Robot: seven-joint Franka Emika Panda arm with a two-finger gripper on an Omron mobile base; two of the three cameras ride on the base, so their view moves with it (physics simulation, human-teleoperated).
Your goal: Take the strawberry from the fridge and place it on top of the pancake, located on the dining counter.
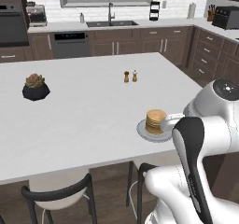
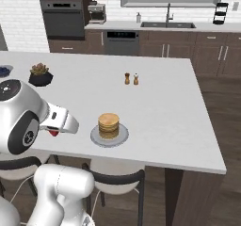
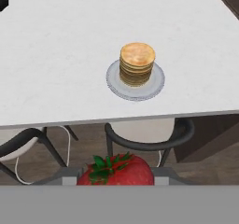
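Observation:
The strawberry (image 3: 116,171), bright red with green leaves, sits between my gripper's (image 3: 115,175) fingertips at the bottom of the hand view. From the right base view it is a small red spot (image 2: 53,133) under the hand, where the gripper (image 2: 56,132) hovers over the counter's near edge, left of the pancake. The pancake (image 3: 137,62) is a golden stack on a pale plate (image 3: 112,80) near the front edge of the white dining counter (image 3: 56,69). It also appears in both base views as pancake (image 1: 156,121) and pancake (image 2: 108,125). The fridge is out of view.
Two small brown shakers (image 1: 130,76) stand mid-counter behind the pancake. A black pot with a plant (image 1: 36,87) sits at the far left. Black-framed stools (image 1: 56,192) are tucked under the counter's front edge. Dark wall cabinets with a sink (image 1: 112,23) run along the back.

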